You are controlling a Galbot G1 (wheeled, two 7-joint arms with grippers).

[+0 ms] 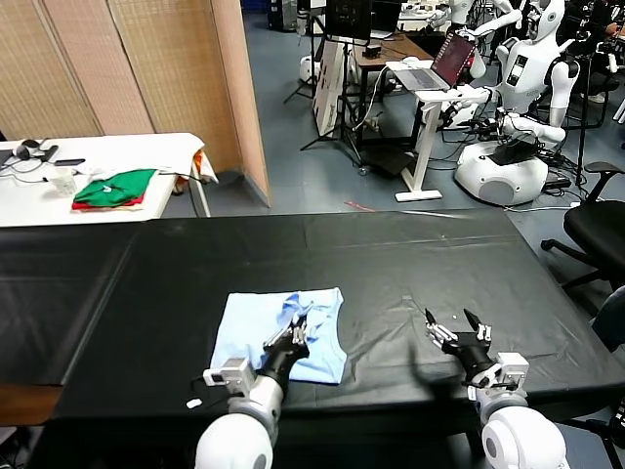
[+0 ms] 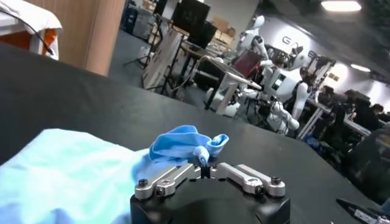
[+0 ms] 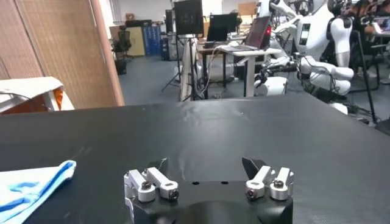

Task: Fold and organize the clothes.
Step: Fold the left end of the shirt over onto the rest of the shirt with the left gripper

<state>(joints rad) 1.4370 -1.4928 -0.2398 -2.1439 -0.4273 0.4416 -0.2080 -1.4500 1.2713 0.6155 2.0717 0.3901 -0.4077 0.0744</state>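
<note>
Left gripper (image 1: 295,330) is clenched on a bunched fold of the T-shirt (image 1: 249,327), presumably to drag it over, while the right gripper (image 1: 457,332) waits released on the bare worktop (image 1: 391,254).

Thin cloth on a matt black cover

The T-shirt (image 1: 283,334) is soft, thin, creased cloth; the tabletop (image 1: 410,264) wears smooth, faintly sheened black sheeting; both grippers' fingers (image 3: 149,184) have black tips on silver metal links.

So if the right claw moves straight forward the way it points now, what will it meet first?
Probably nothing but bare black table. The open right claw points away from the robot, and the light-blue T-shirt lies well to its left. The way looks free to the far edge, though height is unclear.
</note>
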